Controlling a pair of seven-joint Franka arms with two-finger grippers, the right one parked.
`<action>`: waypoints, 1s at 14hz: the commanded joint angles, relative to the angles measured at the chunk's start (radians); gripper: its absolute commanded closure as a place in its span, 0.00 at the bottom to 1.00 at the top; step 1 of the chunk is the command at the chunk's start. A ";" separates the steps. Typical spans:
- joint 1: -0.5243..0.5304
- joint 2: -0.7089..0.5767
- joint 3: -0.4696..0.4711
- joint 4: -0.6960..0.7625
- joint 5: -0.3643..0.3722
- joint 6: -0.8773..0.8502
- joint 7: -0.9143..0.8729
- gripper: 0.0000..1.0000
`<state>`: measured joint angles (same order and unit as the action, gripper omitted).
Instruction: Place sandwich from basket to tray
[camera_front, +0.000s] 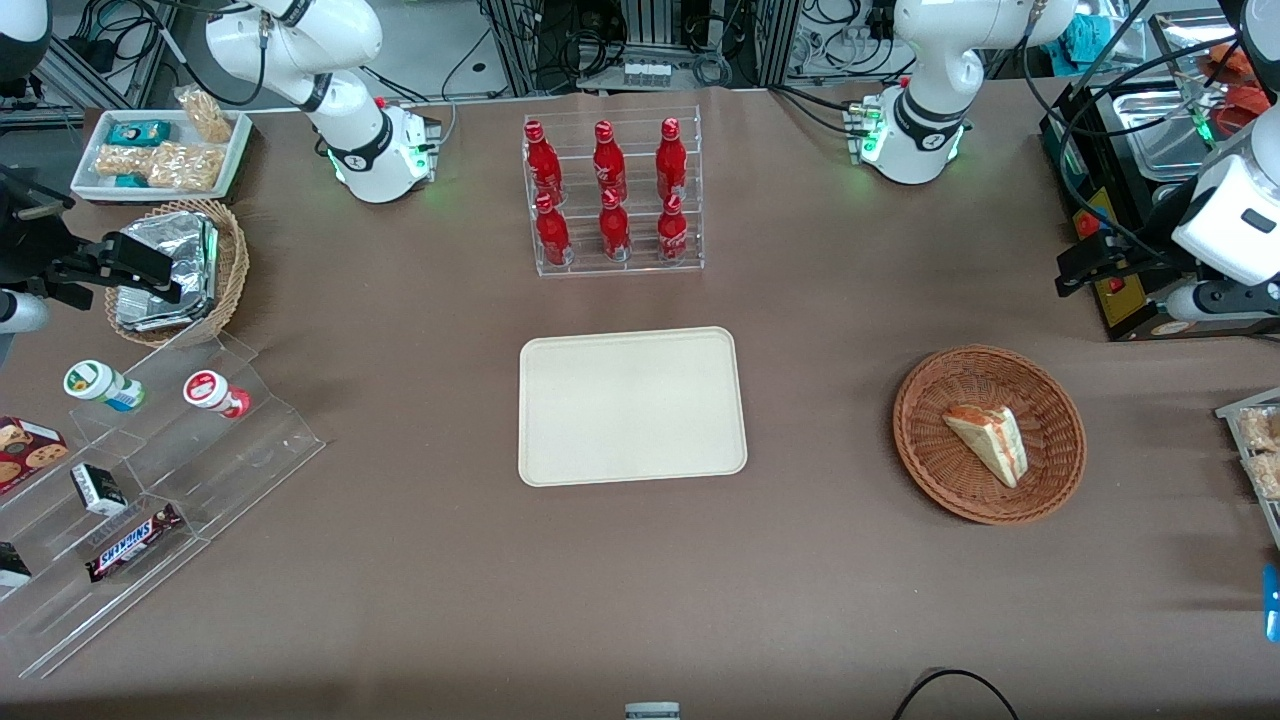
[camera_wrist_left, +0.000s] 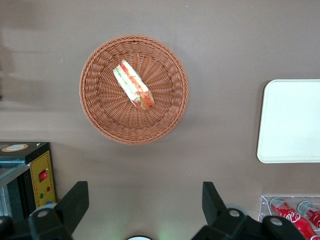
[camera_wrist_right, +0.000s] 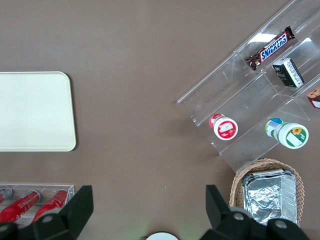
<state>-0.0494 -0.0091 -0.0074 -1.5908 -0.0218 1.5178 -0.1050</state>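
The sandwich (camera_front: 987, 441) is a pale bread wedge with red-orange and green filling. It lies in the round reddish-brown wicker basket (camera_front: 935, 470), toward the working arm's end of the table. Both show in the left wrist view, sandwich (camera_wrist_left: 133, 92) and basket (camera_wrist_left: 102, 117). The cream-beige tray (camera_front: 632, 405) lies bare at the middle of the table; its edge shows in the left wrist view (camera_wrist_left: 290, 121). My left gripper (camera_front: 1072, 270) hangs high above the table, farther from the front camera than the basket. It is open and empty (camera_wrist_left: 144, 200), well apart from the sandwich.
A clear rack of red bottles (camera_front: 612, 192) stands farther from the camera than the tray. A black box with a red switch (camera_front: 1105, 262) sits under the gripper. A tan basket of foil packets (camera_front: 175, 268) and clear snack shelves (camera_front: 150, 470) stand toward the parked arm's end.
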 joint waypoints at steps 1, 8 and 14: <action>-0.010 -0.006 0.009 0.012 0.005 -0.024 0.001 0.00; -0.010 -0.008 0.007 0.011 0.005 -0.038 -0.012 0.00; -0.007 0.035 0.006 0.002 0.010 -0.010 -0.012 0.00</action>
<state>-0.0494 0.0060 -0.0073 -1.5917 -0.0210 1.5017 -0.1075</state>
